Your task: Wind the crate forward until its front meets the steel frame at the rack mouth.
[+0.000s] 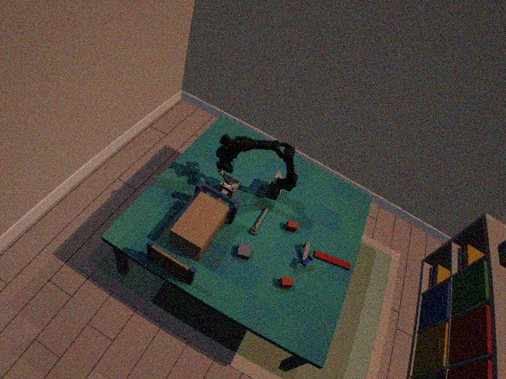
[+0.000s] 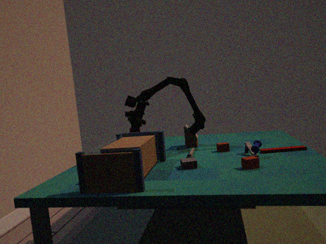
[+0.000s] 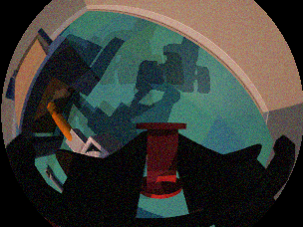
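My gripper (image 1: 222, 168) (image 2: 135, 130) (image 3: 158, 135) is shut on the red grip of the winch handle (image 3: 161, 146), upright between the fingers. It is beside and above the pale winch (image 1: 228, 187) (image 3: 79, 143), near the rack mouth. A grey arm runs towards the winch; the key and hole are hidden. An orange strap (image 3: 60, 120) runs from the winch into the dark mouth. The tan crate (image 1: 201, 219) (image 2: 151, 156) sits level between the end frames, its front close behind the blue-grey mouth frame (image 1: 231, 214) (image 2: 161, 146). Whether they touch cannot be told.
A grey bar tool (image 1: 259, 221) and a grey block (image 1: 244, 251) (image 2: 188, 163) lie right of the rack. Further right are red blocks (image 1: 292, 226) (image 1: 286, 282), a grey and blue tool (image 1: 306, 254) and a red bar (image 1: 332, 260) (image 2: 283, 149).
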Tool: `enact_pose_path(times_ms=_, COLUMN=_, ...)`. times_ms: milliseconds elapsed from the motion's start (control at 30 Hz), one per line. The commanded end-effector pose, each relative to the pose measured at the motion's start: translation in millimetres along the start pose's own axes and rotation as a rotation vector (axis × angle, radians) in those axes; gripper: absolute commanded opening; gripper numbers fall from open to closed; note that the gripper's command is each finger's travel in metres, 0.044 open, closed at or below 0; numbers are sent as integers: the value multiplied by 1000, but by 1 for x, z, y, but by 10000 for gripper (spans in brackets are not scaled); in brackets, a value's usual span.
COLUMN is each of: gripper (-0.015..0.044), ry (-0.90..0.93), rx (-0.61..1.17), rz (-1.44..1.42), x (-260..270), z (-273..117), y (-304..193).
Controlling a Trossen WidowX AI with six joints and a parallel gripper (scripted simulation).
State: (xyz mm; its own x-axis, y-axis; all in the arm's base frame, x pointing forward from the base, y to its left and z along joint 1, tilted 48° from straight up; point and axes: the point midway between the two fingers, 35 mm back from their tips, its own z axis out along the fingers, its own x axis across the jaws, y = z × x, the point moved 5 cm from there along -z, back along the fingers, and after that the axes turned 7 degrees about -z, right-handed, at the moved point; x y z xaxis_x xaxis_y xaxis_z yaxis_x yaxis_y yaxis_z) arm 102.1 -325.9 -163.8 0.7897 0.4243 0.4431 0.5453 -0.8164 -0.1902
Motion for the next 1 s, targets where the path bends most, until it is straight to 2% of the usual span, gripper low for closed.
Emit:
enact_pose_path(times_ms=0, gripper=0, ry=18, rx=-12, rz=-18, x=12, z=6, y=12)
enact_pose_path(times_ms=967, gripper=0, ry=22, rx=-13, rz=-19, x=48, z=16, y=38)
